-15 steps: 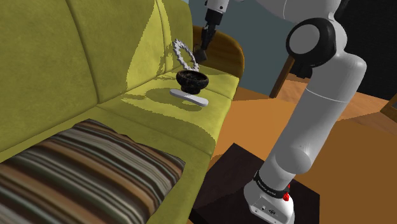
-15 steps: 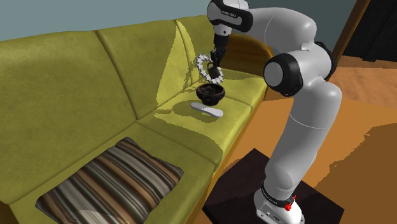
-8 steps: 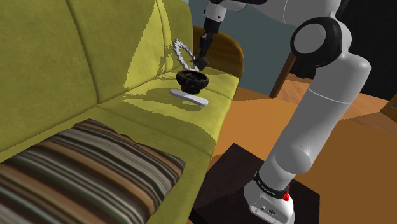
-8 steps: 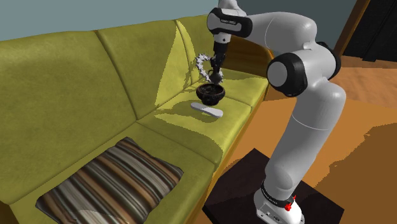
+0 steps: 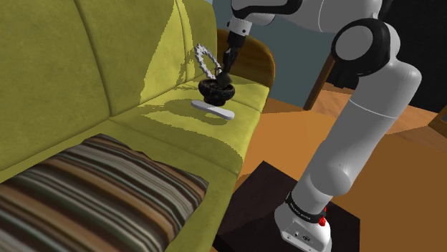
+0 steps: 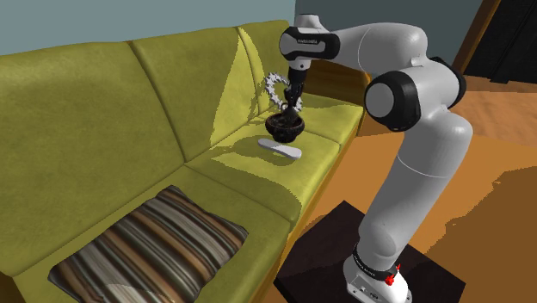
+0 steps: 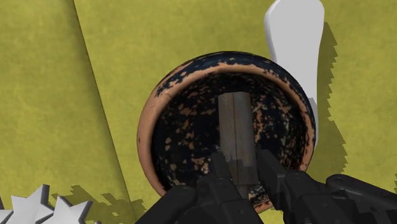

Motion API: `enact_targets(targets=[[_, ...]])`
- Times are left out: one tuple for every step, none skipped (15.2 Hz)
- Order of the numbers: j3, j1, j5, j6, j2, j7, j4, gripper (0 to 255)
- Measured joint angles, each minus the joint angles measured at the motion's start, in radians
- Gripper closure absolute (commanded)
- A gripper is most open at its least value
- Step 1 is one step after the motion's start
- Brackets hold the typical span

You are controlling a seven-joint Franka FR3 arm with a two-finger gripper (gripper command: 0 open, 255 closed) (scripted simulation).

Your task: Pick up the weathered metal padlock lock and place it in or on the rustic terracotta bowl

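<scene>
placement step: padlock over bowl. the black gripper (image 7: 240, 170) has its 2 fingers (image 7: 215, 173) clenched on the padlock (image 7: 236, 130), which juts forward from between the tips as a narrow slab. the bowl (image 7: 147, 127) lies directly beyond the fingertips, with its hollow centred under the lock. whether the lock's far end touches the bowl's floor cannot be told. in the shoulder view the gripper (image 5: 224, 74) hangs just above the bowl (image 5: 216, 91) on the yellow-green sofa seat (image 5: 165, 122).

doing it well (judgement): hold the lock midway between the rim on either side of the fingers and lower it well into the hollow. then part the fingers fully and lift straight back, so that neither tip drags the lock or tips the bowl. a flat white object (image 7: 294, 38) lies just past the bowl ahead of 1 finger, and a star-toothed ring (image 7: 38, 205) lies back beside the other. both look clear of the drop.

appearance: the lock is dull, mottled grey-brown, with a lengthwise seam and a paler worn patch near the fingertips. its shackle is hidden.
</scene>
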Motion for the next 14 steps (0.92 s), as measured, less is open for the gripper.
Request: enact_targets(targets=[[0.0,0.0,0.0,0.008,-0.001,0.0,-0.009,255],[0.001,0.001,-0.001,0.014,-0.003,0.0,-0.017,255],[0.001,0.001,-0.001,0.017,-0.003,0.0,-0.02,255],[0.001,0.001,-0.001,0.019,-0.004,0.0,-0.022,255],[0.001,0.001,-0.001,0.019,-0.004,0.0,-0.022,255],[0.001,0.001,-0.001,0.02,-0.004,0.0,-0.023,255],[0.001,0.001,-0.001,0.02,-0.004,0.0,-0.023,0],[0.001,0.001,-0.001,0.02,-0.004,0.0,-0.023,0],[0.001,0.001,-0.001,0.02,-0.004,0.0,-0.023,0],[0.001,0.001,-0.001,0.02,-0.004,0.0,-0.023,0],[0.001,0.001,-0.001,0.02,-0.004,0.0,-0.023,0],[0.001,0.001,-0.001,0.02,-0.004,0.0,-0.023,0],[0.001,0.001,-0.001,0.02,-0.004,0.0,-0.023,0],[0.0,0.0,-0.001,0.002,-0.003,0.001,-0.003,0]])
